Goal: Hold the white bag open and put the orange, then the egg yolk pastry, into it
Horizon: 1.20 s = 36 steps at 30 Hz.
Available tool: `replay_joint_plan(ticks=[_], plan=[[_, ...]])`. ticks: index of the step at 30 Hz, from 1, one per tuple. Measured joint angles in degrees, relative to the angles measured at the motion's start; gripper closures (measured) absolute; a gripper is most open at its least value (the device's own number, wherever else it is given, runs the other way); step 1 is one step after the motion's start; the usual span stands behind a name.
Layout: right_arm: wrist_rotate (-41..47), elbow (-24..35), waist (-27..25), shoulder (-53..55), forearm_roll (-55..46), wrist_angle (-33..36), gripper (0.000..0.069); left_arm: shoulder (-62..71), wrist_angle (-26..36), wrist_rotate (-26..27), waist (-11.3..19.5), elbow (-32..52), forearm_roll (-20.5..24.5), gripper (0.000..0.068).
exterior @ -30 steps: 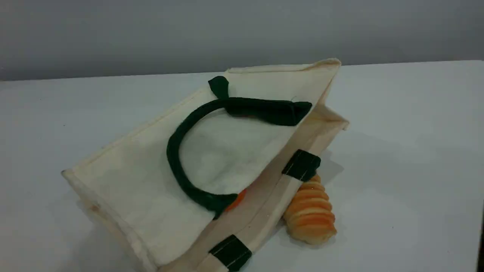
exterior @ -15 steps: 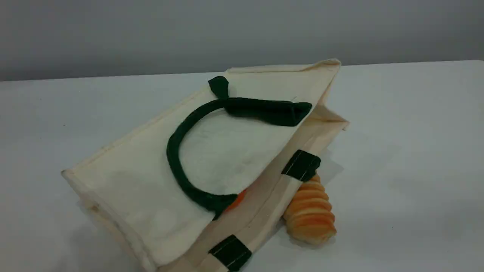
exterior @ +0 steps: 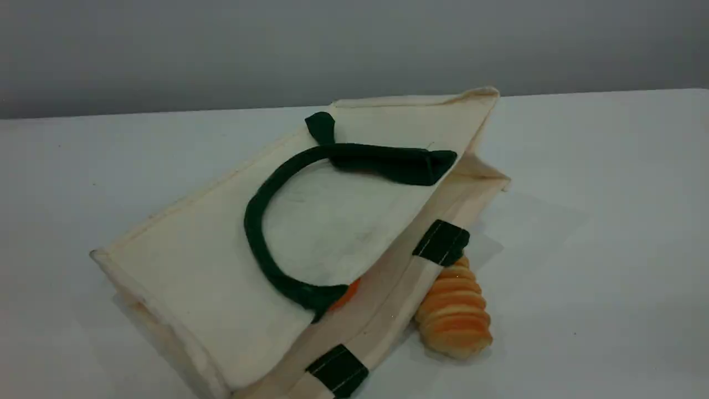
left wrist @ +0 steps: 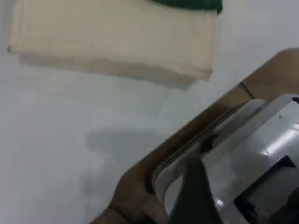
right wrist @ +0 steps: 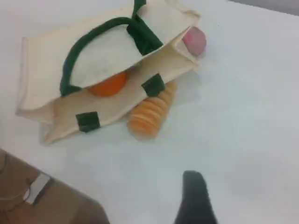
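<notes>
The white bag lies on its side on the table, with a dark green handle looped flat over its upper panel. Its mouth gapes slightly along the right side. The orange sits inside that mouth under the upper panel, and only a sliver of the orange shows in the scene view. The egg yolk pastry shows only in my right wrist view. My left gripper hangs near the table's edge, not far from the bag's corner. My right gripper hovers above bare table in front of the bag. Neither holds anything.
A ridged golden bread roll lies against the bag's lower edge. The egg yolk pastry rests at the far end of the bag's mouth. The brown table edge and grey equipment fill the lower right of the left wrist view.
The bag, orange and bread roll have not moved. Only faint shadows on the table to the right have shifted.
</notes>
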Motion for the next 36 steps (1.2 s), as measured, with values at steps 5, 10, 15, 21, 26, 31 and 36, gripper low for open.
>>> replay_joint_plan(ticks=[5,10,15,21,26,31,36], plan=[[0.5,2.8,0.0,-3.0,0.6,-3.8,0.0241,-13.0,-3.4,0.0,0.0,7.9,0.8,0.0197],[0.5,4.1,0.0,-3.2,-0.9,-5.1,0.0241,-25.9,-4.8,-3.6,0.0,13.9,2.2,0.0197],[0.5,4.1,0.0,-3.2,-1.5,-5.0,0.0241,-37.4,-5.0,-7.1,0.0,18.8,6.8,0.0198],[0.5,4.1,0.0,-3.2,-1.5,-4.9,0.0241,-45.7,-6.5,-6.6,0.0,20.5,7.4,0.0198],[0.4,4.1,0.0,-3.2,-1.5,-4.9,0.0241,-47.0,-7.3,-6.6,0.0,20.6,8.2,0.0198],[0.1,4.1,-2.7,-3.2,-1.4,-4.9,0.0241,-47.0,-7.3,-6.5,0.0,20.6,8.2,0.0198],[0.1,4.1,-14.6,-3.2,-1.4,-4.9,0.0241,-46.9,-7.3,-6.5,0.0,20.6,8.2,0.0198]])
